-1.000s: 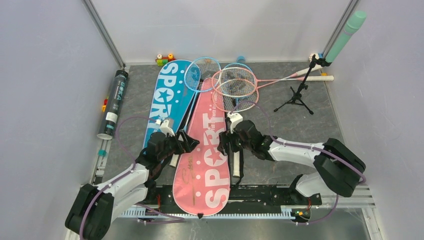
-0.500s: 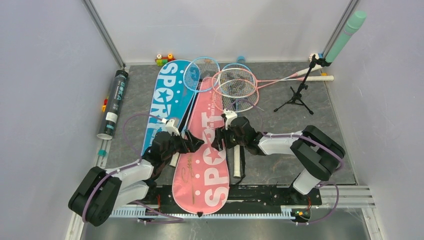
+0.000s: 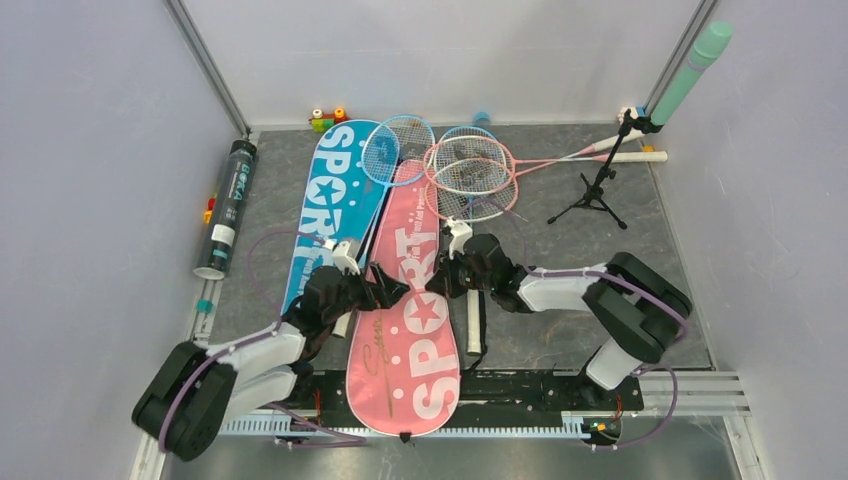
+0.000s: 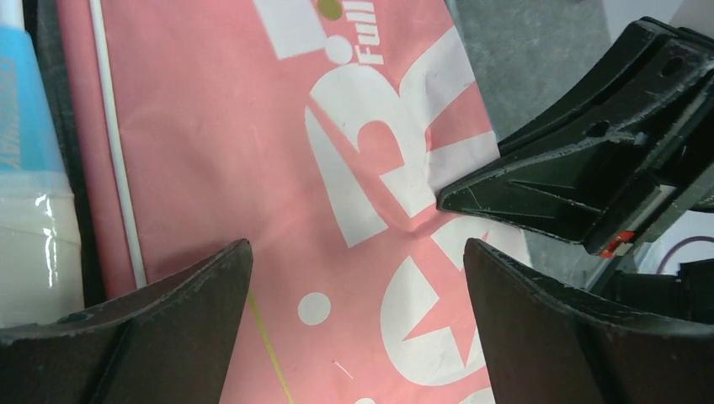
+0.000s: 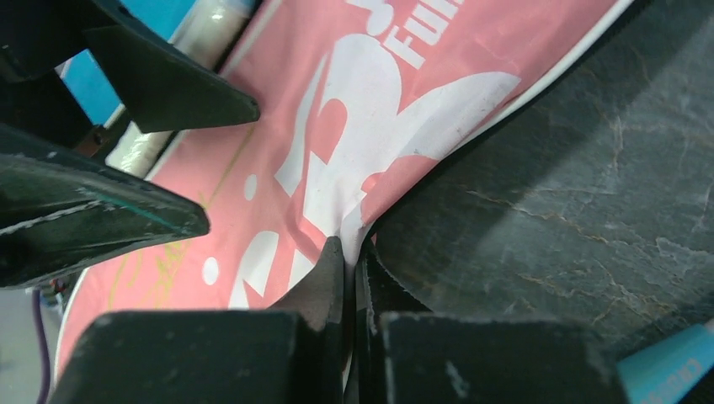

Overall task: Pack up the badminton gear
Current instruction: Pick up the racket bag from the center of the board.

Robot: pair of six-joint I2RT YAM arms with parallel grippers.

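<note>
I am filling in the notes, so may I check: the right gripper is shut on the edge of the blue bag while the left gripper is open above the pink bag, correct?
The colour is wrong: the right gripper is shut on the edge of the pink bag, as the right wrist view shows. The left gripper is indeed open above that bag.

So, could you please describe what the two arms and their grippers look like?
The left arm and right arm have white link shells, bulky black joints and a thin purple cable along each. The left gripper and right gripper are black, with tapered wedge-shaped fingers.
</note>
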